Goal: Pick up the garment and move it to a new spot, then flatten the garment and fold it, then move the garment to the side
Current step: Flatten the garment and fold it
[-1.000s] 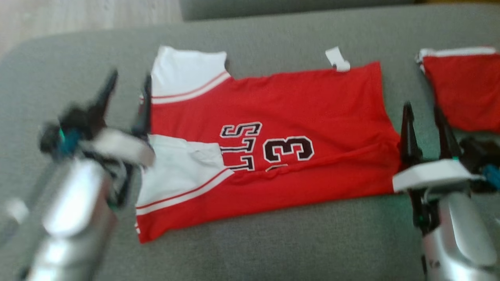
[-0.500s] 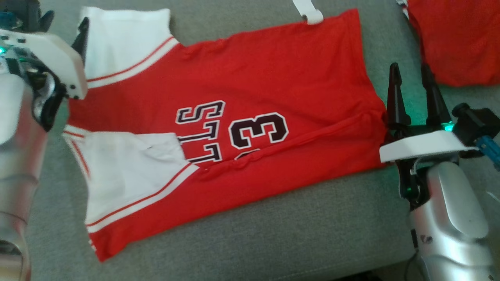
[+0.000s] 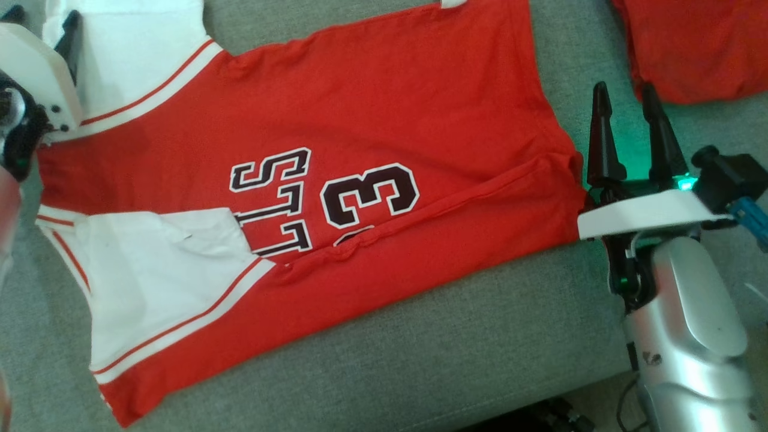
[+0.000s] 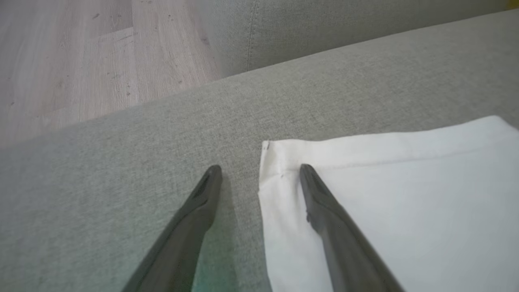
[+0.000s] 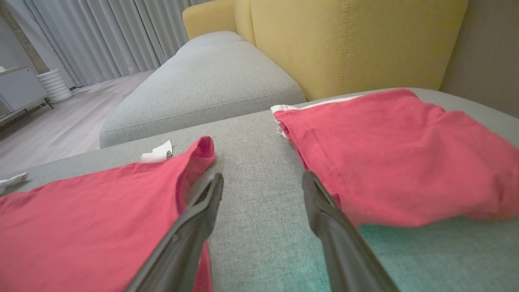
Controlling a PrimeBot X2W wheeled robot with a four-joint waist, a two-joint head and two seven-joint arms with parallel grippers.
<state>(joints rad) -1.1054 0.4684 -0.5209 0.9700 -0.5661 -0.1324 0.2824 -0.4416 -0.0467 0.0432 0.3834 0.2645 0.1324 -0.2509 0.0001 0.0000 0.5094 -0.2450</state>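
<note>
The red jersey [image 3: 372, 108] lay partly folded on the grey sofa seat [image 3: 480, 348], its near side turned over the lettering. The left gripper [image 4: 260, 169] stood with fingers spread astride the edge of the far-left white sleeve [image 4: 405, 194]. The right gripper [image 3: 625, 90], likewise spread and empty, stood just beside the right hem.

Risk noted: a shallow pinch at the sleeve could take one layer only and drag the fold open.

A second red garment [image 3: 690, 54] lay near on the right, where the right fingers could snag it.
</note>
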